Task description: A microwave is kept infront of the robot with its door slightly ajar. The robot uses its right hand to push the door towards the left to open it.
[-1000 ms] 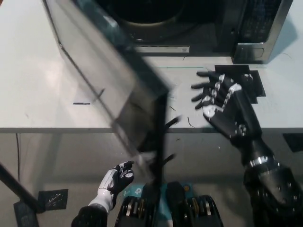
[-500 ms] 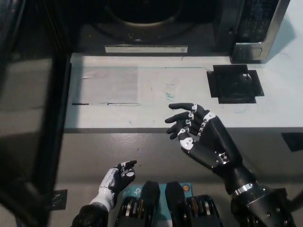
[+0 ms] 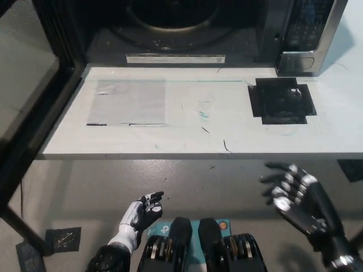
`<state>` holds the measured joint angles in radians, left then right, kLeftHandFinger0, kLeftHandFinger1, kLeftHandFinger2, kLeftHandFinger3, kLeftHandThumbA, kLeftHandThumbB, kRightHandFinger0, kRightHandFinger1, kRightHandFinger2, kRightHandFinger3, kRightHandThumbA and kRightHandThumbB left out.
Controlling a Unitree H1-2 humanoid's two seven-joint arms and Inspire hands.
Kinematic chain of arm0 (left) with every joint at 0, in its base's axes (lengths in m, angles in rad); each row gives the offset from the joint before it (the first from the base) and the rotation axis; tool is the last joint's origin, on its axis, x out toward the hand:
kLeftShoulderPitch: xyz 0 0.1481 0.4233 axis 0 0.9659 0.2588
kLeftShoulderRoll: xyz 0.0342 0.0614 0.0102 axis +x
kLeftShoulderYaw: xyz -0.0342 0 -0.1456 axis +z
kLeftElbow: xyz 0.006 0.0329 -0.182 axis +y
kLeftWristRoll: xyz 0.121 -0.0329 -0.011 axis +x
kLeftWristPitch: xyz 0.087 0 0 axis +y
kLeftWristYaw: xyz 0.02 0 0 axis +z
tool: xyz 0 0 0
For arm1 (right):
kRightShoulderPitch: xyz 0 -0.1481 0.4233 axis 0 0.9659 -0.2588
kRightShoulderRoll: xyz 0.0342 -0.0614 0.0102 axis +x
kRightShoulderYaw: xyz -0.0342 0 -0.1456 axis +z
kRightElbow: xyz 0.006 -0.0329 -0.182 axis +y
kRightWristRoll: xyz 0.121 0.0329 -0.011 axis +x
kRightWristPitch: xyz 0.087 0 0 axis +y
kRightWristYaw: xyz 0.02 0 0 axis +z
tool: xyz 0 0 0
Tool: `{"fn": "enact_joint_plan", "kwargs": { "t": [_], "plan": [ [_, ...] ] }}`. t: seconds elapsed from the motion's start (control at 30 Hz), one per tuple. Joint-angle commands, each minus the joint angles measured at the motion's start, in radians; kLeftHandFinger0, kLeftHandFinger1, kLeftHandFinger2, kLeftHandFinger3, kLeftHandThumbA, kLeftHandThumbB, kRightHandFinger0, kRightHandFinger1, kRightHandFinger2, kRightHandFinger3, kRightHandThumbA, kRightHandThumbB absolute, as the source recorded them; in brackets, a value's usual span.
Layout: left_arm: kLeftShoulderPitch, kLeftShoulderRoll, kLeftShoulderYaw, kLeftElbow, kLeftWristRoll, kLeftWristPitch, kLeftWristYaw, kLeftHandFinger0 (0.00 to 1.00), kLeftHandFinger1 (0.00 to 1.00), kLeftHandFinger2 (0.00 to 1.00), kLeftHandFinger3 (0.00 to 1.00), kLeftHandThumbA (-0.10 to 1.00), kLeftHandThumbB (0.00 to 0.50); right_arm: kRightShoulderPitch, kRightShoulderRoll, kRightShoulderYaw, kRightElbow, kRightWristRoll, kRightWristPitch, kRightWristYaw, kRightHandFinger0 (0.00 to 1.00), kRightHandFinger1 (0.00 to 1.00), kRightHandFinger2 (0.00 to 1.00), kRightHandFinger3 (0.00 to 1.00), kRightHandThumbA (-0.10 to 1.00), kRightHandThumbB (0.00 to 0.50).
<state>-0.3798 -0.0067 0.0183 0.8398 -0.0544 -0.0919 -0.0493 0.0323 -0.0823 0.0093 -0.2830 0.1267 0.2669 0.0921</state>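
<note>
The microwave (image 3: 227,34) is sitting along the top of the frame on the white table (image 3: 170,136), its cavity gaping open toward the camera and its control panel showing at the upper right. The door (image 3: 28,96) is standing swung far out at the upper left of the frame, its long edge running diagonally from the top left corner down toward the lower left, with the glass panel facing inward. The black right hand (image 3: 298,195) is hovering at the lower right of the frame, below the table's front edge, fingers spread apart and holding nothing, touching neither door nor table. So the door is lying well apart from that hand, across the whole width of the picture, up and to the left of it. The white left hand (image 3: 142,212) is resting low at the bottom left-centre, fingers loosely apart and empty; it is the nearer of the two to the door's lower edge, though not in contact. Judging by how wide the door is standing, the opening push is looking complete.
</note>
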Motion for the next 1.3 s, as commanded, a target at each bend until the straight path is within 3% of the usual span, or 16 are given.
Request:
{"fn": "enact_joint_plan", "kwargs": {
  "t": [0.0,0.13,0.23,0.43,0.47,0.57,0.8,0.97,1.07,1.27],
  "plan": [
    [-0.037,-0.001,-0.001,-0.003,-0.003,-0.025,-0.011,0.91,0.92,0.91,0.78,0.21,0.304,0.054,-0.005,-0.053,0.035,0.014,-0.121,-0.014,0.38,0.46,0.56,0.71,0.14,0.137],
    [-0.046,0.001,0.002,0.002,-0.004,-0.029,-0.009,0.92,0.92,0.89,0.75,0.23,0.316,0.101,0.031,-0.114,0.120,-0.002,-0.186,-0.064,0.38,0.44,0.55,0.69,0.12,0.157],
    [-0.047,0.000,0.003,0.004,-0.006,-0.030,-0.010,0.88,0.89,0.86,0.73,0.23,0.309,0.125,0.061,-0.149,0.178,0.008,-0.249,-0.074,0.37,0.44,0.53,0.70,0.10,0.140],
    [-0.054,-0.001,0.005,0.009,-0.008,-0.034,-0.008,0.92,0.92,0.89,0.74,0.22,0.307,0.116,0.093,-0.169,0.256,-0.027,-0.312,-0.110,0.33,0.41,0.50,0.71,0.11,0.138],
    [-0.057,0.002,0.002,0.010,-0.005,-0.025,-0.010,0.95,0.94,0.92,0.78,0.23,0.307,0.110,0.102,-0.171,0.278,-0.030,-0.323,-0.119,0.33,0.40,0.50,0.71,0.12,0.146],
    [-0.055,0.003,-0.002,0.003,0.001,-0.022,-0.008,0.88,0.88,0.87,0.75,0.24,0.307,0.101,0.115,-0.172,0.316,-0.037,-0.359,-0.131,0.32,0.39,0.46,0.67,0.12,0.162],
    [-0.058,0.003,0.004,0.007,-0.008,-0.026,-0.013,0.96,0.94,0.92,0.77,0.21,0.301,0.087,0.123,-0.177,0.328,-0.035,-0.343,-0.151,0.32,0.38,0.48,0.68,0.13,0.174],
    [-0.054,0.000,0.012,0.008,-0.017,-0.031,-0.010,0.87,0.87,0.87,0.74,0.19,0.306,0.080,0.120,-0.174,0.317,-0.040,-0.305,-0.166,0.30,0.36,0.46,0.66,0.12,0.177],
    [-0.054,0.000,0.011,0.007,-0.014,-0.026,-0.009,0.87,0.87,0.87,0.74,0.21,0.303,0.072,0.131,-0.177,0.313,-0.042,-0.298,-0.187,0.29,0.35,0.45,0.64,0.12,0.194],
    [-0.053,0.001,0.005,0.004,-0.006,-0.021,-0.005,0.90,0.90,0.91,0.79,0.23,0.294,0.055,0.133,-0.171,0.338,-0.091,-0.333,-0.228,0.28,0.34,0.43,0.65,0.12,0.175]
  ]
}}
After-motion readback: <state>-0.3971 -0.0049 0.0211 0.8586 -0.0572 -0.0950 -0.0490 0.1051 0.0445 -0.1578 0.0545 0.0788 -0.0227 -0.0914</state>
